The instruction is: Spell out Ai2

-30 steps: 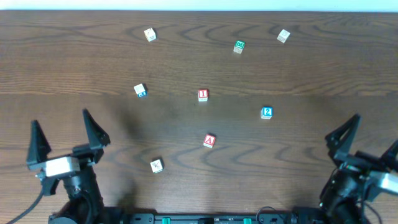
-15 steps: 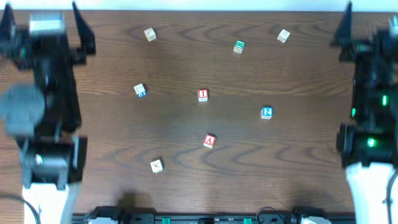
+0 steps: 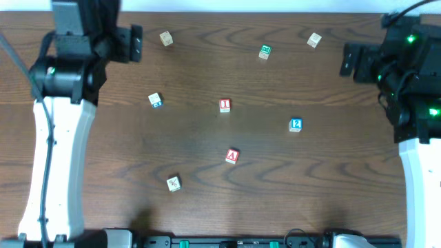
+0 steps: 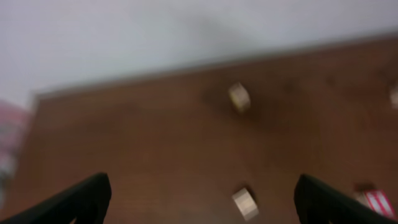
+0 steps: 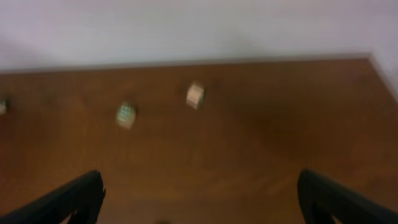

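Wooden cubes (image 3: 232, 156) are left unmoved on the tabletop (image 3: 207, 207), red A (image 3: 232, 156) in front, red 1 (image 3: 224, 105) behind it, blue 2 (image 3: 295, 125) off to the right; left claw (image 4: 202, 199) and right claw (image 5: 199, 196) have been swung forward and inward, spread wide and empty; spelling is judged unstarted.

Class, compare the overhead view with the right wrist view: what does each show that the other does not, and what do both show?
Only overhead: the red A cube, the red 1 cube and the blue 2 cube, lying apart from one another, plus the left arm. Only right wrist: the right pincer seen from behind its own fingertips, standing open. Both: the green-marked cube and the pale cube near it, on the wooden table.
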`<state>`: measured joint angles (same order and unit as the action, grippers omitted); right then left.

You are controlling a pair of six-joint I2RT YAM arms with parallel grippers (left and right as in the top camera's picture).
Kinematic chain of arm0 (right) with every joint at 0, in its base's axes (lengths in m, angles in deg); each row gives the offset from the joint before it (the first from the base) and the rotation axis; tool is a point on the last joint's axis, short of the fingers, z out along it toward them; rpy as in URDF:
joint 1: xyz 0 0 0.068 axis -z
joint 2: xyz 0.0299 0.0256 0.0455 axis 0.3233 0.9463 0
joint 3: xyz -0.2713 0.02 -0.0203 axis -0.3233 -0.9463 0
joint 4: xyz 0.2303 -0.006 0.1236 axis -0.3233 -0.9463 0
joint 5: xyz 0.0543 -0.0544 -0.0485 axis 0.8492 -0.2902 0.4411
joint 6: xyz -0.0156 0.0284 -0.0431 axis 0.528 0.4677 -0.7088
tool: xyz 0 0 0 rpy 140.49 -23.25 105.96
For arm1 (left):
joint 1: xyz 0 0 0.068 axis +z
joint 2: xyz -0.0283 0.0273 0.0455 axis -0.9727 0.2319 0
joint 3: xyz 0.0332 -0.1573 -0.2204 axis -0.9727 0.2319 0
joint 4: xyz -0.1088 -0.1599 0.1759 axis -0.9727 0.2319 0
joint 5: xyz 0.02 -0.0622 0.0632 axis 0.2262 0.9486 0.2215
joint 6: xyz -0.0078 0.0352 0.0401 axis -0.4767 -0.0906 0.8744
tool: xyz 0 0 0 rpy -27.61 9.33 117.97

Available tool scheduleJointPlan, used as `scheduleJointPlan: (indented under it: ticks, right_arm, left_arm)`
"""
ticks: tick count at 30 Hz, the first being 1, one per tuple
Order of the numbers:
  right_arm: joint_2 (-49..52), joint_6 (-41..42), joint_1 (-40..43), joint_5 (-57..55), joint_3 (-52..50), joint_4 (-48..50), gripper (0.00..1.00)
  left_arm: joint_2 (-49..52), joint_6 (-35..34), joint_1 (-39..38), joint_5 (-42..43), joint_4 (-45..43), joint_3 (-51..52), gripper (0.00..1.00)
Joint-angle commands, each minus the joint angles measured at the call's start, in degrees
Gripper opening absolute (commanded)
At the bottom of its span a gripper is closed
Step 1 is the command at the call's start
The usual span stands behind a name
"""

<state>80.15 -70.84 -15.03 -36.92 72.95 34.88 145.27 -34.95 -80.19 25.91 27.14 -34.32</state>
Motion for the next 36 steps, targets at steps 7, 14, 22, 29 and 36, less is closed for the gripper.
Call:
scheduleJointPlan:
  ticks: [7,14,22,29,36]
  right_arm:
    - [0.02,8.52,-0.55,8.63,0.81,-13.97,0.99]
    - [0.85,10.27,-0.55,10.58,0.37,-21.24,0.99]
    - [13.07,15.26,-3.04,13.62,0.5,-22.36,0.99]
    - [22.29,16.33,-4.31,24.5,8.63,-25.88,0.99]
    - [27.23,4.66,-6.54,44.3,17.4,-26.16,0.99]
  left_arm:
    - [5.68,-3.67,-0.2,16.98,14.93,-0.92,0.95]
    - [8.74,-4.02,-0.2,28.89,22.86,-0.76,0.93]
    - [17.94,-12.76,-0.17,37.62,22.88,-0.26,0.95]
    - [22.4,-16.72,-0.07,38.25,29.0,-0.31,0.95]
    - [22.29,-16.2,1.92,39.6,30.01,-0.33,0.95]
